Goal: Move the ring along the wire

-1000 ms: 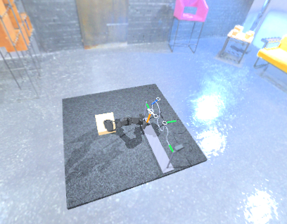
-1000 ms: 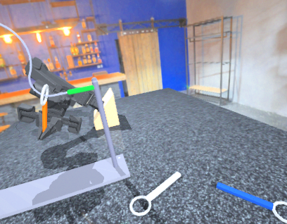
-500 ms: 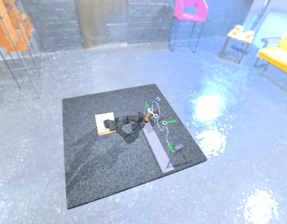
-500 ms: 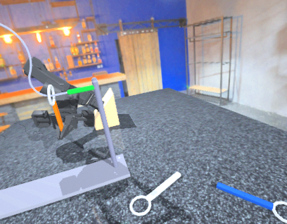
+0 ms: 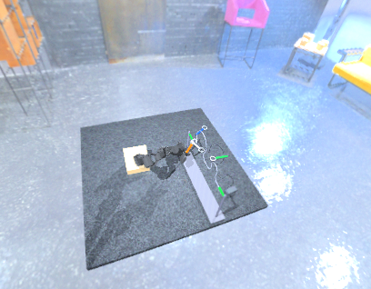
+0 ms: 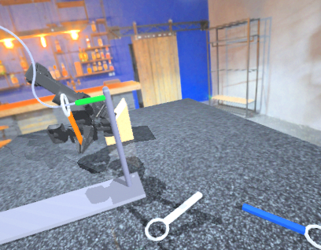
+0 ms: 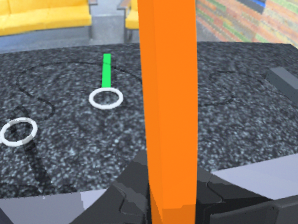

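The orange handle (image 5: 189, 147) (image 6: 75, 127) (image 7: 170, 100) slants up from my gripper (image 5: 186, 154) (image 6: 82, 145) (image 7: 153, 160), which is shut on its lower end. Its white ring is at the top, around the wire just beyond the inner end of the near green part (image 6: 90, 100), beside the grey section (image 6: 42, 101). Whether the ring touches the wire cannot be told. This green part meets the post (image 6: 117, 137). The other green part (image 5: 221, 191) is at the lower end of the wire in the top view. The ring is out of the wrist view.
A grey base strip (image 5: 202, 186) (image 6: 41, 216) runs under the wire. Loose rings with a white handle (image 6: 183, 208), a blue handle (image 6: 273, 218) and a green handle (image 5: 221, 156) (image 7: 106, 70) lie beyond it. A grey block (image 5: 232, 189) (image 7: 285, 82) stands near the other post.
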Controlling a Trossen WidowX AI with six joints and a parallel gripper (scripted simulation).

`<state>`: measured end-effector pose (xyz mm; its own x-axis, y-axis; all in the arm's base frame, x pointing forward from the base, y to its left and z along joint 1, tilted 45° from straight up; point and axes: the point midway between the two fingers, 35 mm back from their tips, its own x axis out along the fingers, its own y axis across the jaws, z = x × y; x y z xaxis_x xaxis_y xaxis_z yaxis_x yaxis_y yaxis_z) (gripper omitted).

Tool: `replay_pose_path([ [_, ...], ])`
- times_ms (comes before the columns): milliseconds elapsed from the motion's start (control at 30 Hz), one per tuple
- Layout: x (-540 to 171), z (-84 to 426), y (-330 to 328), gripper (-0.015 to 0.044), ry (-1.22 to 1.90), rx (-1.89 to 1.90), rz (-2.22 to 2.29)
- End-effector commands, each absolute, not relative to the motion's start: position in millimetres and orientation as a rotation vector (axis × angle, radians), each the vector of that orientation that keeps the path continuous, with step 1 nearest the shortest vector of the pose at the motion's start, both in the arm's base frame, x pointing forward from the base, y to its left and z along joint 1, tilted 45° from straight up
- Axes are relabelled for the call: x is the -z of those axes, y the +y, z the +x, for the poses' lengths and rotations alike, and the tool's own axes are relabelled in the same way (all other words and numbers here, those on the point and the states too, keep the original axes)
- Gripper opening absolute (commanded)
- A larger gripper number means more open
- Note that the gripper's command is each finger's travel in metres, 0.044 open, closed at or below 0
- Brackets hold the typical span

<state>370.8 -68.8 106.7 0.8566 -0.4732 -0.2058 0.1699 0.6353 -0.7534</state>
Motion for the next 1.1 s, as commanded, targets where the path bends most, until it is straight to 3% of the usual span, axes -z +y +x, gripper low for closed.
replay_pose_path([
  [0, -102.4, 370.7, -64.6, -0.0150, 0.409, 0.378, -0.789],
  [1067, -78.7, 372.9, -40.9, -0.0150, 0.408, 0.375, -0.777],
])
